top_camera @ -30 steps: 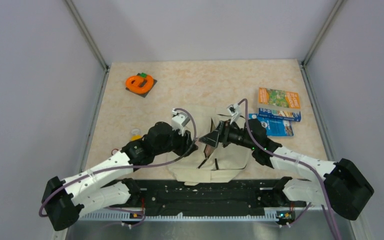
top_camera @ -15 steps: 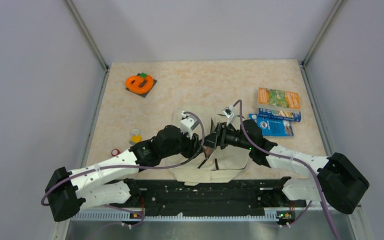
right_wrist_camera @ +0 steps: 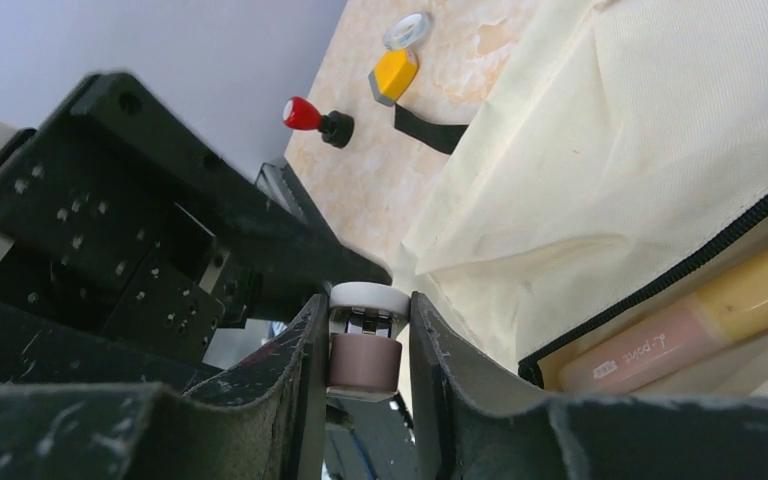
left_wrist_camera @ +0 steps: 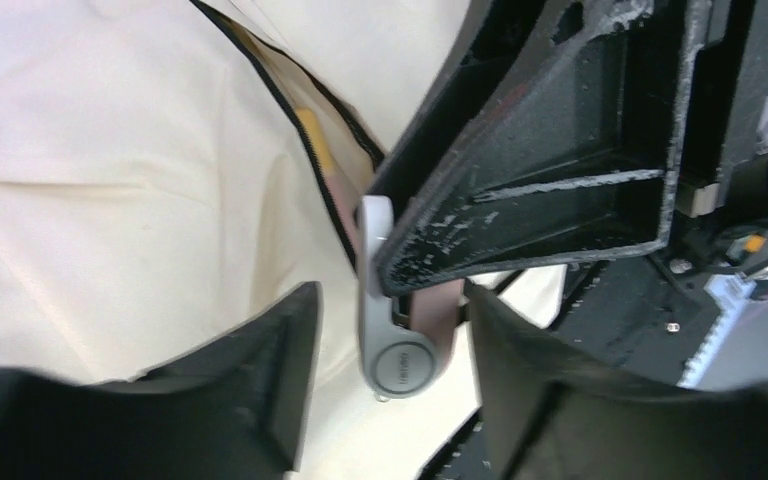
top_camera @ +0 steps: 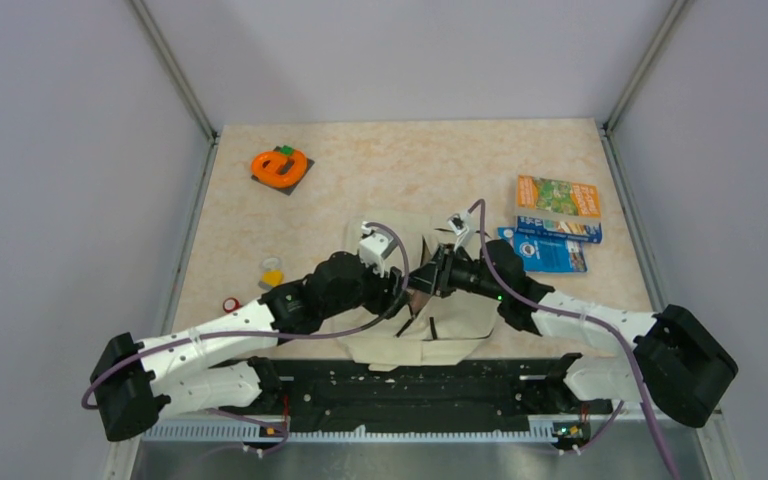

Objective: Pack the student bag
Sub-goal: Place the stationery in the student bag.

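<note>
Student bag (top_camera: pixel 457 322) lies flat on the table (top_camera: pixel 410 170), near middle, just ahead of the arm bases, with both grippers meeting over its upper part. Right gripper (right_wrist_camera: pixel 365 328) pinches a small capped item (left_wrist_camera: pixel 398 362) (white cap, brownish body, can't tell what it is) by its cap end. Left gripper (left_wrist_camera: pixel 392 318) has its fingers spread wide, one either side of that item, touching neither it nor the fabric as far as the left wrist view shows.

Key relation: the zipper slit (left_wrist_camera: pixel 305 150) is open and, in the left wrist view, runs from upper left down to a point right behind the held item. So the item hangs at the near end of the slit, with the mouth under and just beyond the right fingertips. In the right wrist view the same slit gapes beside the fingers, and a yellow-pink tube (right_wrist_camera: pixel 700 318) already lies inside.

Both arms are equally close to the bag, but the right one has the load. Looks like either a handover to the left or a straight drop. For the drop, the item must travel along the slit's length, not across it, or it lands on the flap. Two booklets (top_camera: pixel 556 222) lie overlapping, close beside the bag on the right.
</note>
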{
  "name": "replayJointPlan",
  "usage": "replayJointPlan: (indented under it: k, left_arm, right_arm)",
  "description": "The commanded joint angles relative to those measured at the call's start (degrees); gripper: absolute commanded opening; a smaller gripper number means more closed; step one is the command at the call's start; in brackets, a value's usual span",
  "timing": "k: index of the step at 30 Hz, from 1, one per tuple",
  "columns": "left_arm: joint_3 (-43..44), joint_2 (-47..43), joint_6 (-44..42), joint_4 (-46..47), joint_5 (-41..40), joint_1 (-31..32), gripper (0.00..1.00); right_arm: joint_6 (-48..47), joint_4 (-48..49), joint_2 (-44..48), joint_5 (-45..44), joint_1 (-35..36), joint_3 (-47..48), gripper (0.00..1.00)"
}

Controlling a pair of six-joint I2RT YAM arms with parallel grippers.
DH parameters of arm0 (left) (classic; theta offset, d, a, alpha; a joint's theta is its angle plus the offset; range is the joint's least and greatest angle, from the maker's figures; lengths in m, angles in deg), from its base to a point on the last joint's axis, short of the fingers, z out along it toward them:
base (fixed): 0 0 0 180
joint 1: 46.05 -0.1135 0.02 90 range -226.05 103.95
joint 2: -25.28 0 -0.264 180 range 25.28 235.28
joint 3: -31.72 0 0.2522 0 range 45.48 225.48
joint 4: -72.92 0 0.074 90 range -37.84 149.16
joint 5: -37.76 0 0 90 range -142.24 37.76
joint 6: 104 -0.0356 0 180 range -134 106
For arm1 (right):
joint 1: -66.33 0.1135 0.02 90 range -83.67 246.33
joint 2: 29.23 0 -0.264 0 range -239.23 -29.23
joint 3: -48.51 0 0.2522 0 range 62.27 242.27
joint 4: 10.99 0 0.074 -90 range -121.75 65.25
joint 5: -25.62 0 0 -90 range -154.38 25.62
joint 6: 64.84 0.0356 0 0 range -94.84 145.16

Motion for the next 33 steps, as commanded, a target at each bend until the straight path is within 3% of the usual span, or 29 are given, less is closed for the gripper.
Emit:
replayJointPlan:
  k: [1, 2, 4, 9, 12, 21, 33]
  left_arm:
    - [2.5, -0.29, 0.43, 3.47, -4.08, -0.15, 0.69]
    - [2.63, -0.43, 0.55, 3.07, -4.52, -0.15, 0.8]
    - [2.83, -0.78, 0.61, 1.74, -5.55, -0.15, 0.89]
    - [1.02, -1.88, 3.18, -1.24, -14.88, -0.23, 0.93]
    - [0.75, -1.39, 4.24, -4.32, -18.19, -0.32, 0.94]
    - [1.41, 3.99, 5.87, -5.99, -20.22, -0.96, 0.92]
    - [2.55, 12.5, 4.47, -0.53, -17.67, -3.13, 0.75]
  right_arm:
    - [0.65, 4.52, 2.86, -2.55, 0.67, -1.93, 0.08]
    - [0.61, 4.87, 4.81, -4.34, 0.66, -2.88, 0.06]
    - [-0.83, 2.46, 8.05, -8.8, 0.66, -4.14, 0.04]
    - [-6.58, -6.2, 12.94, -19.27, 0.78, -5.51, 0.01]
    - [-6.73, -5.63, 13.16, -22.66, 0.75, -7.93, 0.0]
    - [-5.24, -0.75, 8.46, -26.62, 0.97, -9.92, 0.0]
    - [-3.35, 5.76, 0.55, -29.68, 2.24, -9.18, 0.0]
